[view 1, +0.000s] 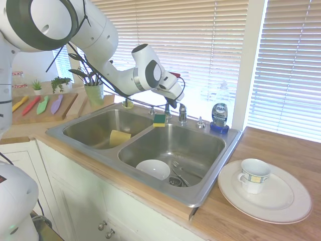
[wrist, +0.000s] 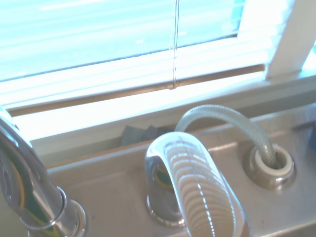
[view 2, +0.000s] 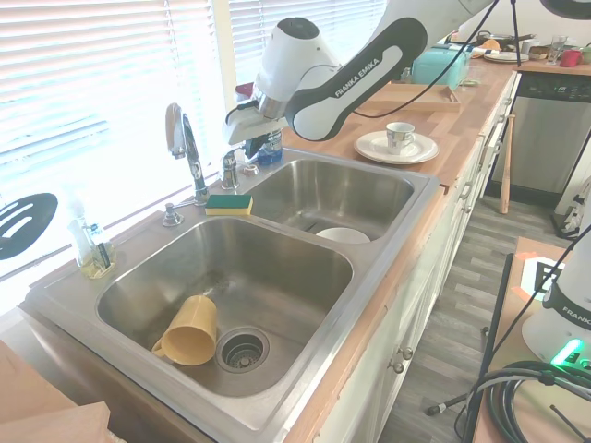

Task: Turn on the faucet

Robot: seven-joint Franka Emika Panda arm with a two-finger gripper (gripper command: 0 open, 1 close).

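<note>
A white arm's end effector (view 2: pixel 242 155), grip state unclear, hovered just above the faucet (view 2: pixel 187 148)'s stiff, slippery chrome lever (wrist: pixel 195 187), best hooked at its tip.

The faucet (view 2: pixel 185 148) is shiny chrome, with a tall thin arched spout rising from the back ledge of the sink, roughly above the divider between the two basins. Its short stubby lever handle (wrist: pixel 197 190) stands just beside the spout's base (wrist: pixel 49 217), its rounded top reflecting the window blinds.
</note>
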